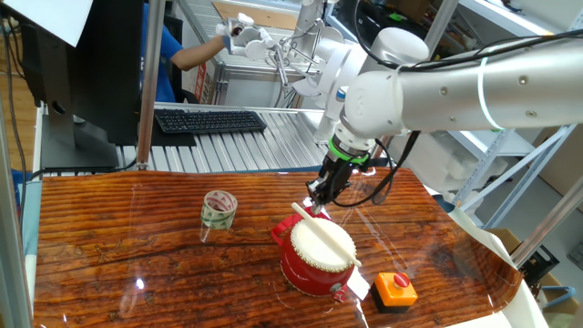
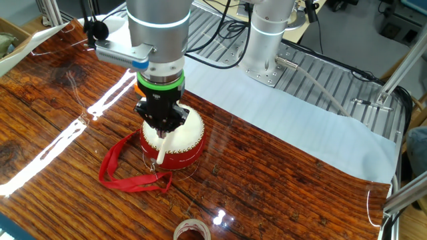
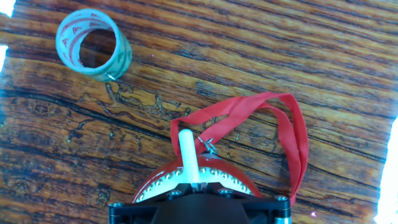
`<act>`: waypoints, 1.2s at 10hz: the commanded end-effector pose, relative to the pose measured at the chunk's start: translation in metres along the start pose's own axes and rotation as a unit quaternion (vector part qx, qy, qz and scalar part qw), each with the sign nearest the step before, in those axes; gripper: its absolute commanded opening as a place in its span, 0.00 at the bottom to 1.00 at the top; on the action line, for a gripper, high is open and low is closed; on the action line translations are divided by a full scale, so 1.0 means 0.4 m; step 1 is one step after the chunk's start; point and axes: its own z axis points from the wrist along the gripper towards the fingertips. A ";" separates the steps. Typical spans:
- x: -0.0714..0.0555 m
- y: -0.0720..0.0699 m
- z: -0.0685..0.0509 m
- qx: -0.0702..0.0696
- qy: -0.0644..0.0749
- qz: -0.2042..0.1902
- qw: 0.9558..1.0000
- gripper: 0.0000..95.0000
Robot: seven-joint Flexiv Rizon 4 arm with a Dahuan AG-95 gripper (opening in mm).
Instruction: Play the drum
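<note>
Clenched fingers grip a white stick that lies slanted across the drum. Its red strap trails over the bench, tape roll well apart.

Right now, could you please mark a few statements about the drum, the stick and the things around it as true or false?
1. The gripper is shut on the white drumstick. True.
2. The drumstick lies flat on the wood beside the drum. False: it stretches across the drum's cream skin, with one end in the gripper.
3. A red strap trails from the drum onto the table. True.
4. The tape roll sits on top of the drum. False: it stands on the table, apart from it.
5. The orange button box stands on the table near the drum. True.
</note>
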 end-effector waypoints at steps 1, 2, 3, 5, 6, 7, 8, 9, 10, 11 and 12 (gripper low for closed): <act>-0.001 -0.001 0.000 0.000 -0.001 0.007 1.000 0.20; -0.001 -0.001 0.000 0.000 0.000 0.006 1.000 0.20; -0.001 -0.001 0.000 0.000 0.000 0.006 1.000 0.20; -0.001 -0.001 0.000 0.000 0.000 0.004 1.000 0.20; -0.001 -0.001 0.000 0.000 -0.001 0.004 1.000 0.20; -0.002 -0.001 0.001 -0.001 -0.001 0.001 1.000 0.20; -0.002 0.000 0.004 -0.001 -0.001 0.001 1.000 0.20; -0.003 0.001 0.008 -0.001 -0.001 0.002 1.000 0.20; -0.004 0.002 0.012 -0.001 -0.001 0.004 1.000 0.40; -0.005 0.002 0.015 -0.001 -0.001 0.005 1.000 0.40; -0.005 0.003 0.017 -0.002 -0.002 0.005 1.000 0.40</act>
